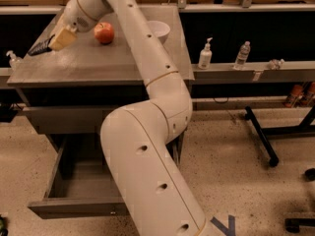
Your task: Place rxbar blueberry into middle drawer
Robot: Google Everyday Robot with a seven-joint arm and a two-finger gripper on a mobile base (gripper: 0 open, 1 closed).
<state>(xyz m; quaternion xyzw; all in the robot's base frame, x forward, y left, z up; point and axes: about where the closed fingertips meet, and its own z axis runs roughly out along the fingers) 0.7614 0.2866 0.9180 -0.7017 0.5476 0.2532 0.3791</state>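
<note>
red apple (104, 33), white bowl (159, 30), pump bottle (204, 57)
</note>
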